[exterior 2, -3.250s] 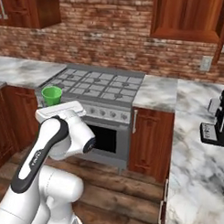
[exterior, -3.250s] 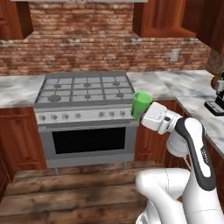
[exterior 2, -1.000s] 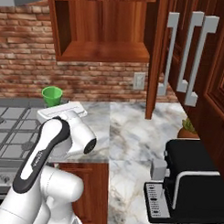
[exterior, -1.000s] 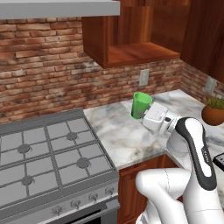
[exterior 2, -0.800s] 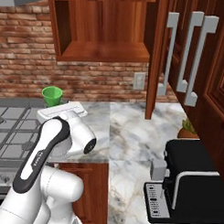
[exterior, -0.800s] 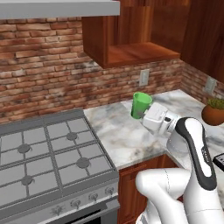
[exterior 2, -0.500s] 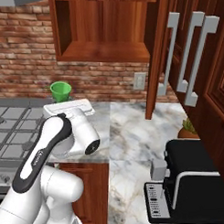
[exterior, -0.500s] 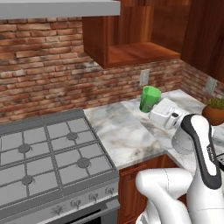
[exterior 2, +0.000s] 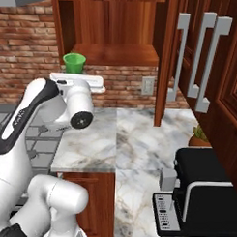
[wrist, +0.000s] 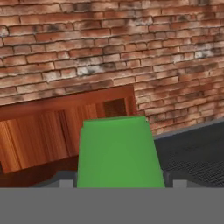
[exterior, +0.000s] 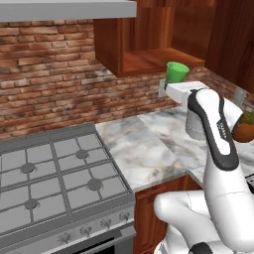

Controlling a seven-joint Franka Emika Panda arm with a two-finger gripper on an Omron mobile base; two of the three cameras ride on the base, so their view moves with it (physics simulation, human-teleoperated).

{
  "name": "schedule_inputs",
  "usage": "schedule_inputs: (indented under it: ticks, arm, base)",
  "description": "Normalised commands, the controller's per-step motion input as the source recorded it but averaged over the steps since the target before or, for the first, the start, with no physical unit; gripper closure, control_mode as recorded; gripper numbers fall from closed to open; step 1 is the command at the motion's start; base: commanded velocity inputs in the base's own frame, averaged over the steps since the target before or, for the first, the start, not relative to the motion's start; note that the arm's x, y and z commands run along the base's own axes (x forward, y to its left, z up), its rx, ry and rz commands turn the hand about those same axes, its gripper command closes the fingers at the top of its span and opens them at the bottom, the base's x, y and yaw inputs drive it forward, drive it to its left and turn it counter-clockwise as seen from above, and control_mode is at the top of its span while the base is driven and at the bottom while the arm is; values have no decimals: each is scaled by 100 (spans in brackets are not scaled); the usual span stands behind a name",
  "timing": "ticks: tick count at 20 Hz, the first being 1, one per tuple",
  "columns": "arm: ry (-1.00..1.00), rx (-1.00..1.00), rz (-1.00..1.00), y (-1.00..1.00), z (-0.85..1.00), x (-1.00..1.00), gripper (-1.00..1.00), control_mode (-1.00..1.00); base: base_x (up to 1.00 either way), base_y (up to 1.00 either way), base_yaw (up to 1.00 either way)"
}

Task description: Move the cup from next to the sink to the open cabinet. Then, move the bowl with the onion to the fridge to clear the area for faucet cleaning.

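Observation:
The green cup is held upright in the air in front of the brick wall, with my gripper shut on its lower part. It hangs at about the height of the bare shelf of the open cabinet, in front of the cabinet and within its width. In the hand view the cup stands between the fingertips, with reddish wood of the cabinet behind it. The sink, bowl, onion, fridge and faucet are out of view.
A marble counter runs below the cabinet, beside a grey gas stove under a range hood. A black coffee machine and a potted plant stand on the counter's right. Tall wooden doors with silver handles flank the cabinet.
The arm has lifted the cup from just above the counter up to the cabinet's shelf height and carried it closer to the opening. The base has stayed still over this second.

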Motion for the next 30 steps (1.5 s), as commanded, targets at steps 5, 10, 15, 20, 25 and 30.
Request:
schedule_inputs:
  ticks: [5, 10, 15, 20, 25, 30]
  arm:
    - [13, 2, 0, -17, 86, 31, 100, -100]
    - [16, 0, 4, 0, -2, 23, 100, -100]
    - [-2, 0, 0, 0, 15, 26, 100, -100]
    - [-8, 0, 0, 0, 30, 14, 100, -100]
    - [2, -3, 0, 0, 4, 75, 100, -100]
    - [5, -5, 0, 0, 2, 77, 100, -100]
  base:
    - [0, 0, 0]
    - [0, 0, 0]
    - [0, 0, 0]
    - [0, 0, 0]
    - [0, 0, 0]
    - [0, 0, 0]
